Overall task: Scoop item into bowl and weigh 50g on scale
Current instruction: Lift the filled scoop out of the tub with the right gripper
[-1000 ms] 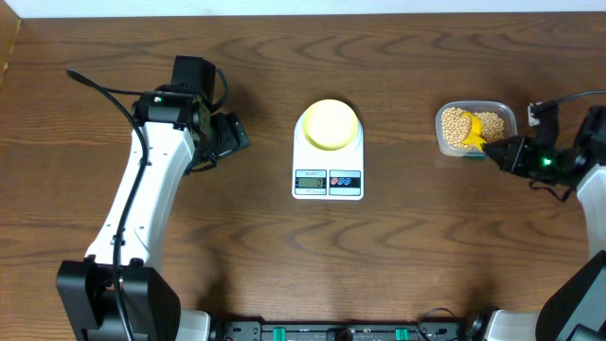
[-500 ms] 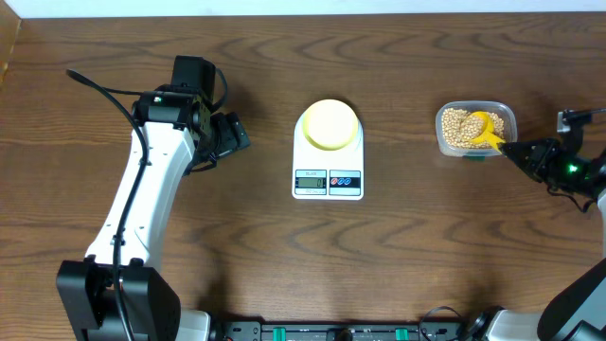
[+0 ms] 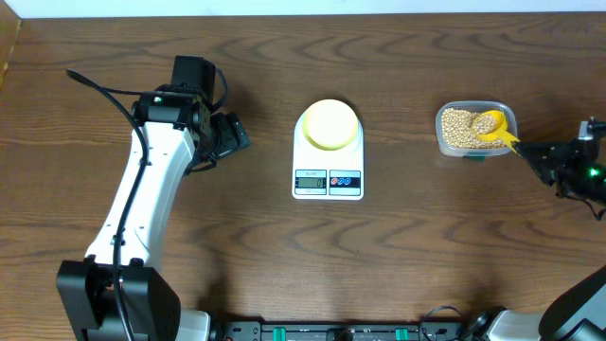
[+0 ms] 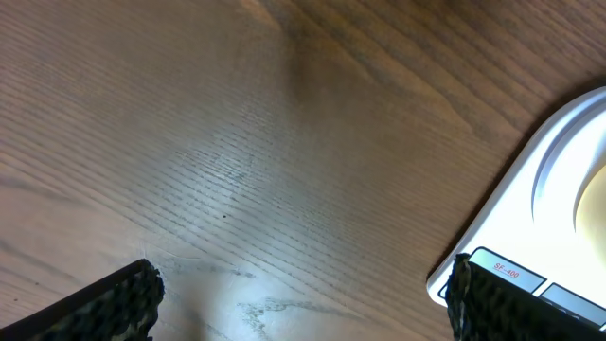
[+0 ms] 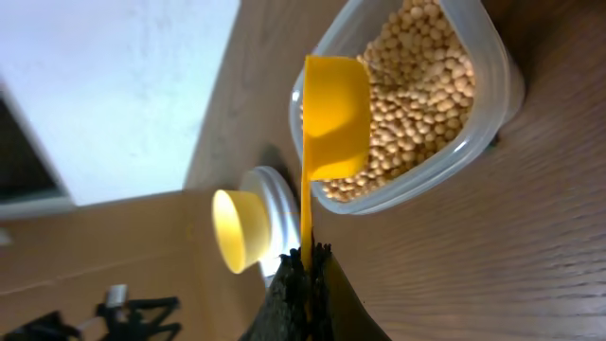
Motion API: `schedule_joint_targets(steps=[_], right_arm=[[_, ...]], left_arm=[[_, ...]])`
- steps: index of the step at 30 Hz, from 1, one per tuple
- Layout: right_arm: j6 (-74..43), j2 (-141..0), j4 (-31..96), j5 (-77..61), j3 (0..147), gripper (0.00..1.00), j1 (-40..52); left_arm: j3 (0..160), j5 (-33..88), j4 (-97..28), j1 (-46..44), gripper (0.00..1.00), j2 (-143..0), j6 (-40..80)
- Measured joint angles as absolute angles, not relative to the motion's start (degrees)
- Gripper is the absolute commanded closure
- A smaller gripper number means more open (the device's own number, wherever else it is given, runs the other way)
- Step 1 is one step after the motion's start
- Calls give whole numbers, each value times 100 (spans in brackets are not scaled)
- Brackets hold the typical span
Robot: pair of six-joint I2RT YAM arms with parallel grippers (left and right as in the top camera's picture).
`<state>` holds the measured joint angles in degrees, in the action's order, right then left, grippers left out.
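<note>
Dark wood-grain table (image 3: pixel 407 256) fills the view, with a pale wall (image 3: pixel 303 6) along its far edge. At centre, the white scale (image 3: pixel 328 161) carries the pale yellow bowl (image 3: pixel 329 124). To the right, a clear tub (image 3: pixel 512 116) holds the tan beans (image 3: pixel 456 126). The right gripper (image 3: pixel 524 149) is clamped tight on the handle of a yellow scoop (image 3: pixel 492 123), whose cup sits over the tub. The left gripper (image 3: pixel 232 135), jaws spread wide and empty, hovers left of the scale.

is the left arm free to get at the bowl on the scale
Likely yes. The left claw is open and empty, with only bare table between it and the bowl on the scale. The right claw, shut on the scoop, is off by the tub.
</note>
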<state>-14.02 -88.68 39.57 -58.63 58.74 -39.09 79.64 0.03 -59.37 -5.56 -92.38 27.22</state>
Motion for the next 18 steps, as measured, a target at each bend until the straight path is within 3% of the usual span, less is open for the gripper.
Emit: schedule_joint_targets(steps=[18], right_arm=[[-1553, -8868, 3997, -7579, 5680, 99, -4248]], left_arm=[[7964, 1, -5935, -556, 2, -9238, 2720]])
